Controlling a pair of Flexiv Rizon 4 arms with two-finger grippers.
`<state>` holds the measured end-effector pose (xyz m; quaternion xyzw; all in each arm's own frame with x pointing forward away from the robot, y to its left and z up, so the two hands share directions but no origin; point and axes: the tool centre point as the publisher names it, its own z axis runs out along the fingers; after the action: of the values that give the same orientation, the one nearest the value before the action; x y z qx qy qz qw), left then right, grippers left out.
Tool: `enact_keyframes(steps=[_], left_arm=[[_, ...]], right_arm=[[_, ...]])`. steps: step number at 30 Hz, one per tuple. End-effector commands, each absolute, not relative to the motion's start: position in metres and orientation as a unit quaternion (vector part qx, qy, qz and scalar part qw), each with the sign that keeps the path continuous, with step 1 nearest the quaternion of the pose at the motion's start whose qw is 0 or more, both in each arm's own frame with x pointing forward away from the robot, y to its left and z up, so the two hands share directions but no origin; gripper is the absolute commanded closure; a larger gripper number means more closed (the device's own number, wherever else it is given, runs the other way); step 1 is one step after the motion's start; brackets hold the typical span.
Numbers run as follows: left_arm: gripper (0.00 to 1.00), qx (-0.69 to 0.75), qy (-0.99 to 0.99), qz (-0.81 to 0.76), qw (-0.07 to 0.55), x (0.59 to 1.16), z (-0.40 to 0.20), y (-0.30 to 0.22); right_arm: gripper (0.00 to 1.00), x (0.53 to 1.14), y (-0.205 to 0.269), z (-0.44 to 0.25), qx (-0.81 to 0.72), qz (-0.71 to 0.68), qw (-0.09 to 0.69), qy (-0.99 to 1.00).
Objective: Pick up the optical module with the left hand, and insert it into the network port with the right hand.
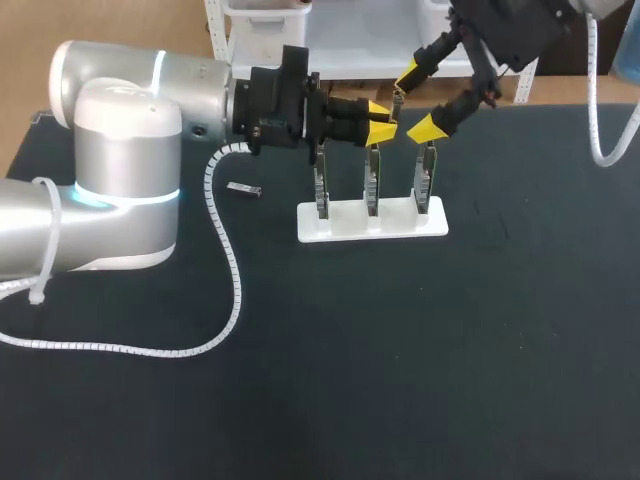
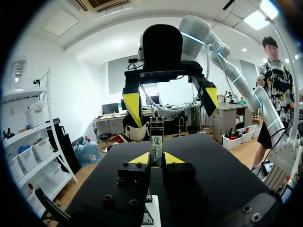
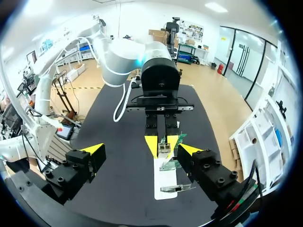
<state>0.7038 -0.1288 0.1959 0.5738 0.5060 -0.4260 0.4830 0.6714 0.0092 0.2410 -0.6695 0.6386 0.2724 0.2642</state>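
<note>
The left hand [image 1: 385, 121] is clenched on the module [image 2: 156, 142] above the 3-port stand [image 1: 372, 222] on the bench [image 1: 450, 350], the module's long axis upright, across the line of the fingers; the right hand [image 1: 417, 102] faces it close by, spread wide and empty.

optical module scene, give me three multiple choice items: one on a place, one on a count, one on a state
1. The optical module is: A plugged into a port; B gripped in the left claw; C on the floor.
2. Upright boards on the white stand: A two; B three; C five.
3. The right claw is: A open; B shut on the module; C shut on a board.
Answers: B, both yellow tips press it; B, three stand in a row; A, its tips are wide apart, touching nothing.
</note>
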Motion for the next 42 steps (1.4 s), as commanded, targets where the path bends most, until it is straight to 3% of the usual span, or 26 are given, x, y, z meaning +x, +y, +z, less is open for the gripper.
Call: enact_keyframes(steps=[1,42], left_arm=[[1.00,0.575,0.506,-0.426,0.482,0.705,0.196,-0.129],[1.00,0.575,0.506,-0.426,0.482,0.705,0.196,-0.129]], right_arm=[[0.00,0.673,0.010,0.244,-0.672,0.269,0.263,0.638],[0.00,0.691,0.020,0.240,-0.679,0.296,0.254,0.622]])
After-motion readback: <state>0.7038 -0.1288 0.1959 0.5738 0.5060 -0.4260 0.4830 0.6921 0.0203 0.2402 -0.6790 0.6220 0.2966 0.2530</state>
